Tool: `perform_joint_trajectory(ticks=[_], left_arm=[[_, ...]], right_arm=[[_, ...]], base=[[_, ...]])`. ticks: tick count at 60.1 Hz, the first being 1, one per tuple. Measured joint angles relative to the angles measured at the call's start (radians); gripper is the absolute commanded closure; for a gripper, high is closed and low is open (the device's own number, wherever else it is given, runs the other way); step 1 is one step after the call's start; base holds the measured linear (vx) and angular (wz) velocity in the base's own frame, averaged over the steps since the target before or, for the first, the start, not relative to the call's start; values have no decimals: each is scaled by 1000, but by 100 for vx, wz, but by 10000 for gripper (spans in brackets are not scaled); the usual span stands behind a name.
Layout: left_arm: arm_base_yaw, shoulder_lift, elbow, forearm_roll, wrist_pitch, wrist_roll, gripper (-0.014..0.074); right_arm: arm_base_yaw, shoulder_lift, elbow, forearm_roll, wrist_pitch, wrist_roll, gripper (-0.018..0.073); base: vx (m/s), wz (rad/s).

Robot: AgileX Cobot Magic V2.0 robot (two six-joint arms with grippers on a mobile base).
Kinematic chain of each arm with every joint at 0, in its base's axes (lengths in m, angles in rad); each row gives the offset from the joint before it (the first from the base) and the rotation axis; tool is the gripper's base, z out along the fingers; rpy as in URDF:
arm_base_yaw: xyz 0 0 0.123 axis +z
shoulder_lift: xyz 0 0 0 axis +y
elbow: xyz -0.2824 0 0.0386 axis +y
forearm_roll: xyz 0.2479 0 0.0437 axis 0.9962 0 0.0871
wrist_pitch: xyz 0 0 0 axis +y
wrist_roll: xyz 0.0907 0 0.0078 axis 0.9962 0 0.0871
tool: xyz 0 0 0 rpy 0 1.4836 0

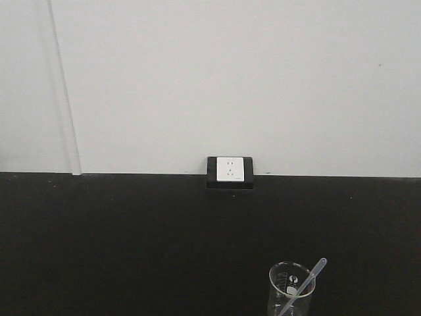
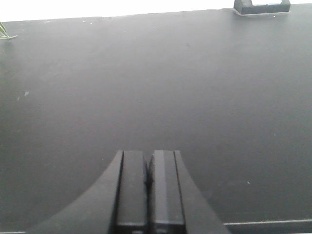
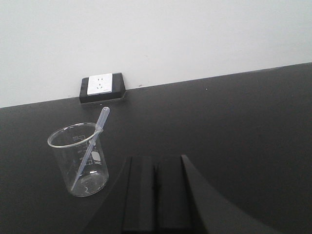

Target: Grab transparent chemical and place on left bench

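right gripper [image 3: 156, 163]: fingers together, empty
left gripper [image 2: 148, 158]: together too
transparent chemical [image 3: 79, 161]: my right wrist's ten o'clock, apart
risk: I'd tip it, nudging the pipette [image 3: 92, 141] before opening

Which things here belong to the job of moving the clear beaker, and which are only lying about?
For the job: beaker with pipette; right tool, shut, beside it.
Only there: wall socket; black worktop; left tool, shut.

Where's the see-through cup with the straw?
In the right wrist view, the small clear glass beaker stands on the black worktop, left of the right gripper, in front of the white wall socket.
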Motion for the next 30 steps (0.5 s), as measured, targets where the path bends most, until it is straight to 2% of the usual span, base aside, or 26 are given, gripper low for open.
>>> perform_joint_trajectory(ticks=[30], left_arm=[[0, 0, 0, 0, 0, 0, 600]], right_arm=[[0, 0, 0, 0, 0, 0, 567]], base=[[0, 0]])
